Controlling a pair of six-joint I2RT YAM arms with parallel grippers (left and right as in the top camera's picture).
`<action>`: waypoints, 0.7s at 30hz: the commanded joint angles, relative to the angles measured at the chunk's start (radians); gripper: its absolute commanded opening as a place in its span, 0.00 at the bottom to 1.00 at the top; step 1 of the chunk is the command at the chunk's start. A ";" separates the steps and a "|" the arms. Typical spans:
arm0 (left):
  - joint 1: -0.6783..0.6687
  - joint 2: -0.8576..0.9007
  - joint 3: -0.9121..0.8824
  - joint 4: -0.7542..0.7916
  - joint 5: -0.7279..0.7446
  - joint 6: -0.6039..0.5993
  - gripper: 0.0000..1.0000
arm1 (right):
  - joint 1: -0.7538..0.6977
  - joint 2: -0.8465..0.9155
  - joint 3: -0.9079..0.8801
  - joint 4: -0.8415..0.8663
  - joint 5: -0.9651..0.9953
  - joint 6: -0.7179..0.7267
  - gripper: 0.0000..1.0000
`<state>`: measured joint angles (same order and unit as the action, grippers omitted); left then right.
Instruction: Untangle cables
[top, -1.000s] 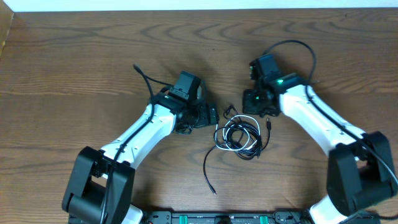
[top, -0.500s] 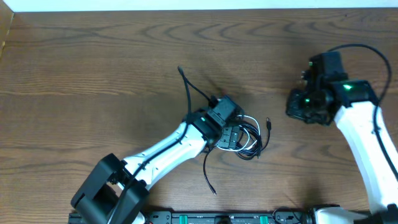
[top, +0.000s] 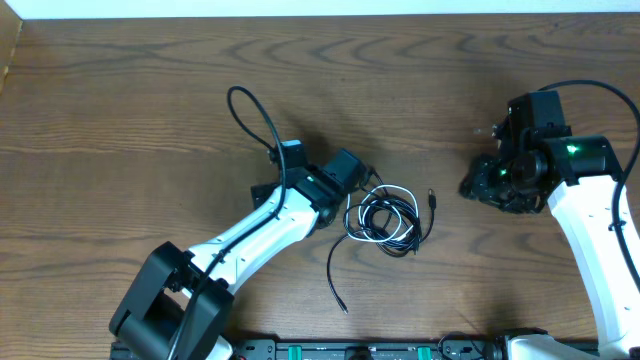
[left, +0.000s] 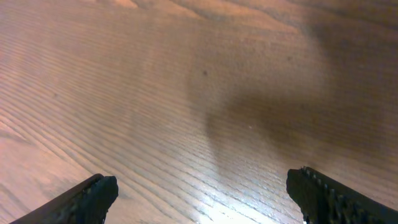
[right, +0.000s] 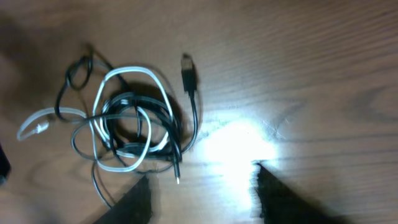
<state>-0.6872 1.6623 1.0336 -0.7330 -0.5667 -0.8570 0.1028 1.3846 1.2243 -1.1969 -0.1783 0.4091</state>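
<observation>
The cables (top: 386, 220) lie in a loose tangle at the table's middle: a white cord (right: 138, 73) looped through black cords (right: 122, 132). One black tail (top: 333, 282) trails toward the front edge, and a black plug (right: 187, 65) sticks out on the right. My left gripper (top: 350, 172) hangs just left of the tangle; its view shows only bare wood between wide open fingers (left: 93, 194). Well to the right of the tangle, my right gripper (top: 486, 188) is open and holds nothing. In the right wrist view the tangle lies ahead of that gripper (right: 202, 190).
The left arm's thick black wire (top: 252, 110) arches over the wood behind its wrist. The right arm's own wire (top: 600, 92) loops near the right edge. The brown wooden table (top: 120, 110) ends at a pale strip along the back.
The right gripper has drawn away to the right of the tangle and opened. The left gripper swung over the tangle, then pulled back to its left, still open.
</observation>
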 joint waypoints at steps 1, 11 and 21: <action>0.000 -0.022 0.018 -0.005 0.086 0.011 0.97 | 0.004 -0.008 -0.016 -0.011 -0.171 -0.006 0.45; 0.003 -0.293 0.066 0.016 0.110 0.061 0.98 | 0.163 -0.008 -0.369 0.318 -0.459 0.201 0.53; 0.003 -0.435 0.066 0.013 0.110 0.079 0.98 | 0.330 -0.008 -0.565 0.670 -0.278 0.628 0.44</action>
<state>-0.6861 1.2335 1.0908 -0.7139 -0.4500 -0.8009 0.3985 1.3846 0.6941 -0.5304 -0.5613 0.8352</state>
